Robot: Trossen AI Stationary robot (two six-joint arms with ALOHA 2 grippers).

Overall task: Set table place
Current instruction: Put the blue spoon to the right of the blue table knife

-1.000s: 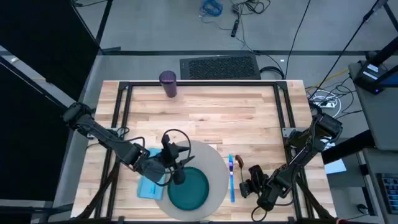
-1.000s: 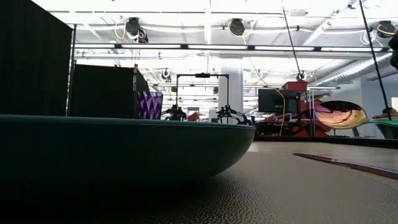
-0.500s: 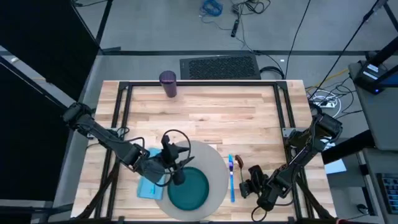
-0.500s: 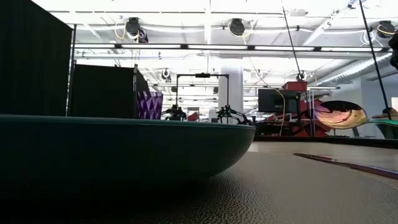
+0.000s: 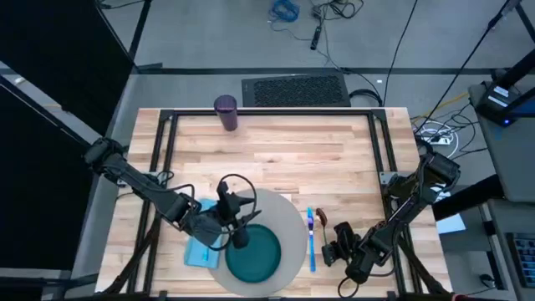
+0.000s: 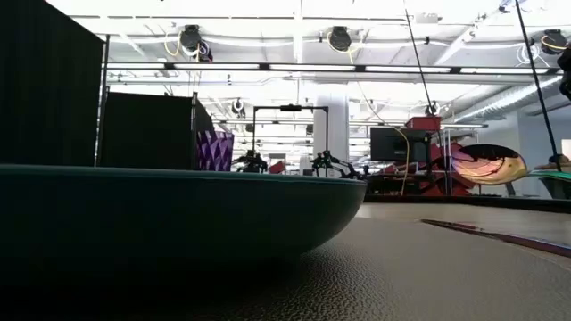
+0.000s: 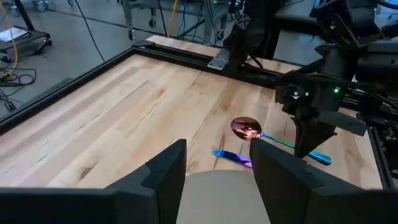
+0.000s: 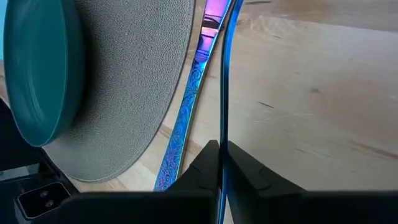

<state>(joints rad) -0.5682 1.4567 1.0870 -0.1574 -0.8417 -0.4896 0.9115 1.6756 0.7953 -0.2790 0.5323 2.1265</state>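
While the teal plate [image 5: 253,254] sits empty, the purple cup [image 5: 226,112] stands apart.

A: What lies on the desk [image 5: 276,150]?
B: A grey mat [image 5: 288,219] at the near edge, a purple cup [image 5: 226,112] far off at the back.
A: Beside the mat?
B: A napkin [image 5: 199,251] to the left; to the right a blue knife [image 5: 312,242], then a spoon [image 5: 323,218], held up off the wood.
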